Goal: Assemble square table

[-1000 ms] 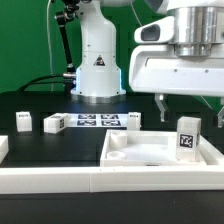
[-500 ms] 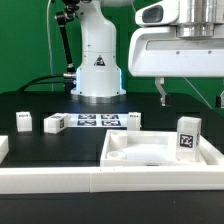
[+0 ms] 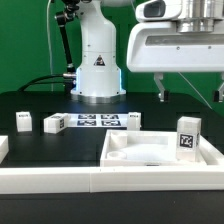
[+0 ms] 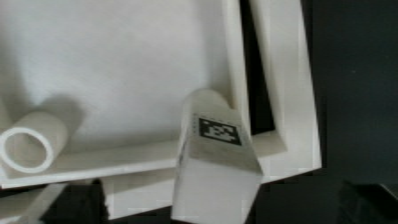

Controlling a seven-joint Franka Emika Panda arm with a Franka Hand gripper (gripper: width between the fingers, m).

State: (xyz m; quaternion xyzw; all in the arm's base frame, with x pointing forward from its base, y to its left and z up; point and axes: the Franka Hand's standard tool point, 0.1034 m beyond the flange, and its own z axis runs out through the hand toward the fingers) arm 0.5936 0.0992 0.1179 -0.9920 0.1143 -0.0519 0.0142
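The square table top [image 3: 150, 152] is a white tray with a raised rim, lying at the front on the exterior view's right. One tagged white leg [image 3: 187, 135] stands upright in its right corner. My gripper [image 3: 192, 95] hangs above that leg, open, its two fingers wide apart with nothing between them. Three more leg blocks [image 3: 24, 121] [image 3: 54, 123] [image 3: 133, 119] lie on the black table behind. In the wrist view the same leg [image 4: 217, 165] rises from the tray floor [image 4: 125, 70], with a round socket [image 4: 31, 145] in another corner.
The marker board [image 3: 97, 121] lies flat between the leg blocks, in front of the arm's white base [image 3: 98, 62]. A long white rail [image 3: 70, 180] runs along the front edge. A white rail end [image 3: 3, 148] shows at the exterior view's left.
My gripper has risen straight up, away from the upright leg, staying open. The leg and the tray have not moved.
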